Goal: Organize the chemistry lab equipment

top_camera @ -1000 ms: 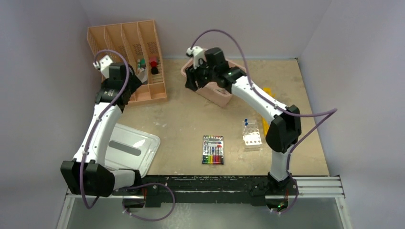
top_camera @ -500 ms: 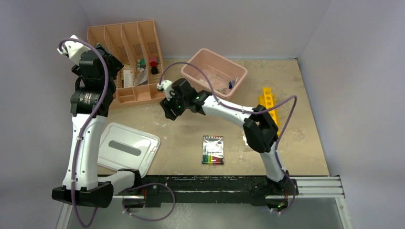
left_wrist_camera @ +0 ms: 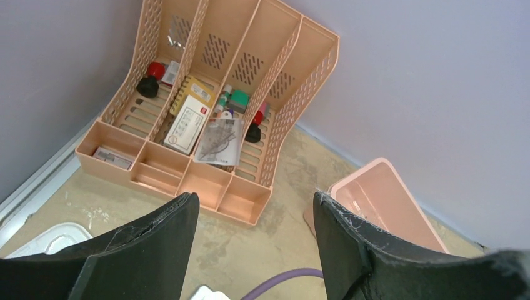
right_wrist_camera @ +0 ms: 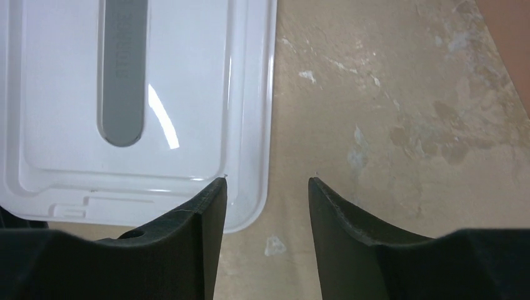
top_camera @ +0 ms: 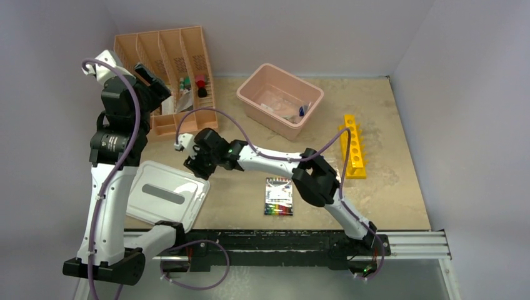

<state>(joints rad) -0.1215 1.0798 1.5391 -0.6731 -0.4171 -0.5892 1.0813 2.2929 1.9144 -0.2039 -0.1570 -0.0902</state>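
My left gripper (top_camera: 156,84) is open and empty, raised above the pink divided organizer (top_camera: 187,122). In the left wrist view (left_wrist_camera: 256,206) the organizer (left_wrist_camera: 206,187) holds a clear packet (left_wrist_camera: 219,140), a white box, and red, black and green capped items. My right gripper (top_camera: 191,164) is open and empty, low over the right edge of the white lid (top_camera: 164,195); the right wrist view (right_wrist_camera: 267,181) shows that lid (right_wrist_camera: 62,94). The pink bin (top_camera: 250,100) holds a blue-capped item (top_camera: 302,111) and clear pieces. The clear tube rack is hidden behind my right arm.
A yellow holed rack (top_camera: 353,147) lies at the right. A pack of coloured markers (top_camera: 279,195) lies near the front middle. The pink bin also shows in the left wrist view (left_wrist_camera: 400,187). Walls close the back and both sides.
My right gripper has swung from the pink bin leftward and nearer, down to the lid's edge. My left arm has lifted off the organizer. The tube rack has gone behind my right arm.
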